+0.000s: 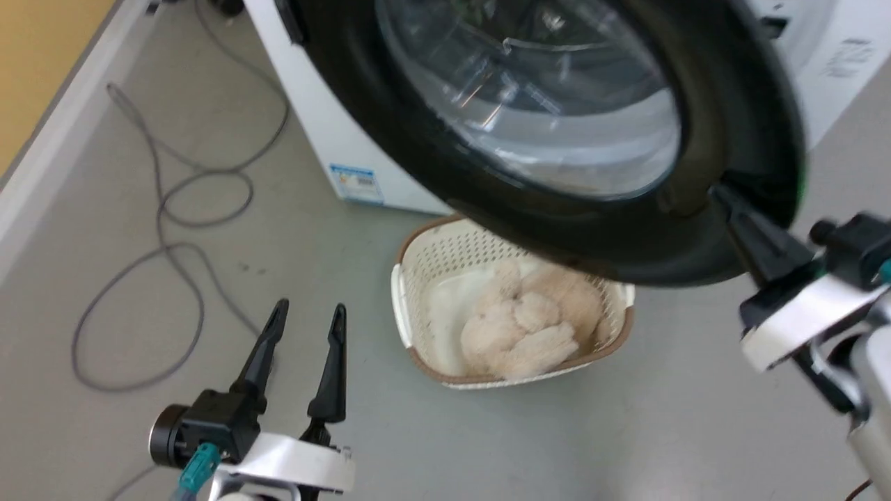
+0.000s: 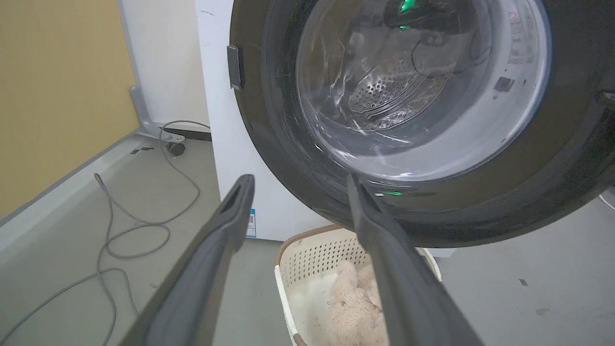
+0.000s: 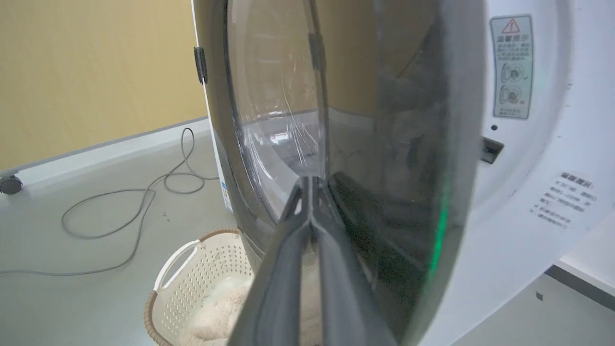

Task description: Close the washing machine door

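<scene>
Large round black glass-windowed washing machine door (image 1: 592,236) ajar, swung out from big white front-loading washing machine (image 1: 320,139). Fingers of right claw (image 1: 724,195) pressed together, tips against door's outer ring. Spread left claw (image 1: 310,309) hovers apart over grey floor (image 1: 209,292). Cream perforated basket (image 1: 418,264) beneath door.

Looks like a laundry corner set up in a lab or test room, not a lived-in home. White front-loading washing machine (image 1: 313,118) on bare grey floor (image 1: 626,431). Just before it, cream laundry basket (image 1: 445,257) with fluffy beige fabric (image 1: 529,327). To its left, loose grey cable (image 1: 160,209), pale skirting (image 1: 49,153), yellow wall (image 1: 42,56).
</scene>
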### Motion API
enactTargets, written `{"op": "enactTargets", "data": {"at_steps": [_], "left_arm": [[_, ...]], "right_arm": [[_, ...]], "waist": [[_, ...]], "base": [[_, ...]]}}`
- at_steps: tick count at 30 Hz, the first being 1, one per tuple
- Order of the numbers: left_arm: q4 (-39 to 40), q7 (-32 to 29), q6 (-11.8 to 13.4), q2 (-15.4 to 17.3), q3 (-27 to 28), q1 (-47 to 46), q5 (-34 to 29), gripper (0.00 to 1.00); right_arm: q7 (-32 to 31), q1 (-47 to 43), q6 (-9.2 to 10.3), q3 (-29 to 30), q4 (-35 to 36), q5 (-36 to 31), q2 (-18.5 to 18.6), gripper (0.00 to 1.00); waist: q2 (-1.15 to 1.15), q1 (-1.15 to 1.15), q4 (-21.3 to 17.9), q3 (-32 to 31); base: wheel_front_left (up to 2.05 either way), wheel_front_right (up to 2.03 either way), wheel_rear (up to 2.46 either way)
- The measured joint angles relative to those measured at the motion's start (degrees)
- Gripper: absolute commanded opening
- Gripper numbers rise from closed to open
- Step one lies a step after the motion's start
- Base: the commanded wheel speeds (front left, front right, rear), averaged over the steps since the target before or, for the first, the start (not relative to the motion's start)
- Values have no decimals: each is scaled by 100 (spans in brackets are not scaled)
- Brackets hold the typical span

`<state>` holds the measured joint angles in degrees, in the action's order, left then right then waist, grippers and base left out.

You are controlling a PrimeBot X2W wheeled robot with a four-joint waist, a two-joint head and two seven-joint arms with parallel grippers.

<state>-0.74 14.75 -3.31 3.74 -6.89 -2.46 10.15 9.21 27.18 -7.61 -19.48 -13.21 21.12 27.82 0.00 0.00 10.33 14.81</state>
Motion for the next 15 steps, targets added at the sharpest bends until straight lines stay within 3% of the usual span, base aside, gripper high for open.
{"op": "enactTargets", "data": {"at_steps": [15], "left_arm": [[27,0,-13,-74,-141,-425,26,100]], "right_arm": [[-356,1742,1,264,-1389,929,312,0]], "waist": [[0,0,368,753]], "base": [[0,0,0]]}}
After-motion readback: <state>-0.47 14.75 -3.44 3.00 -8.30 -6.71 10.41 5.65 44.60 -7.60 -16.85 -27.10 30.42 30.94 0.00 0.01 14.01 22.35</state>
